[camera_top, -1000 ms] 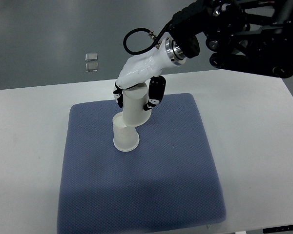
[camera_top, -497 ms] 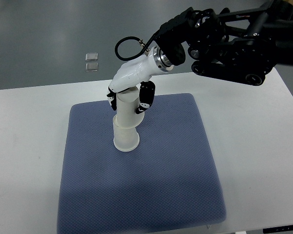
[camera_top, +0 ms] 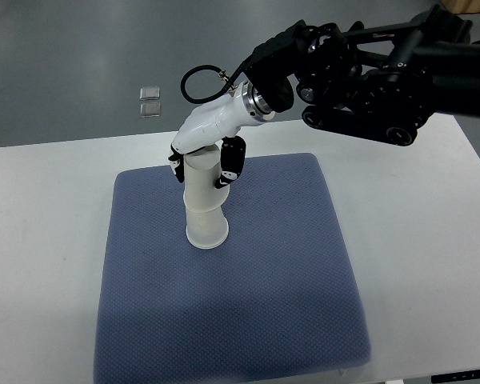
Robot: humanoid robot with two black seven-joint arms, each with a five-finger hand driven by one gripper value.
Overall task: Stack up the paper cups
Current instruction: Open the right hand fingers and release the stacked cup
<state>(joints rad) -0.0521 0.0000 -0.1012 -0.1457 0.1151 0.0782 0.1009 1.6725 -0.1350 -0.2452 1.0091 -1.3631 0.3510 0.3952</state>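
The right hand (camera_top: 204, 152) grips the top cup (camera_top: 203, 182), probably light and crushable, around its upper wall.

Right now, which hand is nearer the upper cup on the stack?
Right. The right hand is curled around the upper cup, which sits over the bottom cup on the blue mat. The left hand is out of view.

The two stacked white paper cups (camera_top: 205, 200) are plain and unmarked. The right hand (camera_top: 204, 140) is glossy white with black fingers (camera_top: 230, 162) bearing small white marks; its arm is black. The padded mat (camera_top: 240, 304) is blue-grey with a fine dotted weave. The tabletop (camera_top: 40, 240) is plain white.
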